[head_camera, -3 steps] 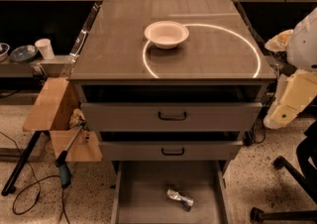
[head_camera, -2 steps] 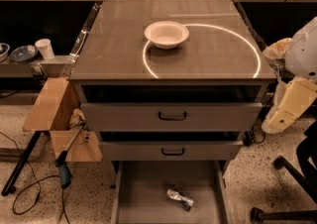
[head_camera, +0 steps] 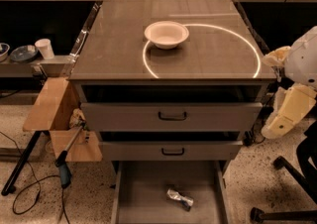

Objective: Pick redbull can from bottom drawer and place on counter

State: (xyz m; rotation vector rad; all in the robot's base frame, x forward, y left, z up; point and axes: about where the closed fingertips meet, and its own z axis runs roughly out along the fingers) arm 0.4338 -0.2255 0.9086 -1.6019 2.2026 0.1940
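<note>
The redbull can [head_camera: 179, 198], small, silvery and shiny, lies on its side on the floor of the open bottom drawer [head_camera: 143, 193], near the middle front. The counter [head_camera: 114, 44] is the grey-brown cabinet top with a bright ring reflection. My gripper [head_camera: 286, 111] is at the right edge of the view, beside the cabinet a little higher than the counter. It is apart from the cabinet, far from the can, and holds nothing that I can see.
A white bowl [head_camera: 166, 34] stands on the counter at the ring's upper left. Two grey drawers with black handles [head_camera: 173, 116] [head_camera: 173, 151] sit slightly open above the bottom drawer. Wooden boxes [head_camera: 52, 106], a tool and cables are on the left. A chair base [head_camera: 277, 188] is on the right.
The arm at the right edge has shifted slightly downward. The can, the bowl and the drawers have not moved.
</note>
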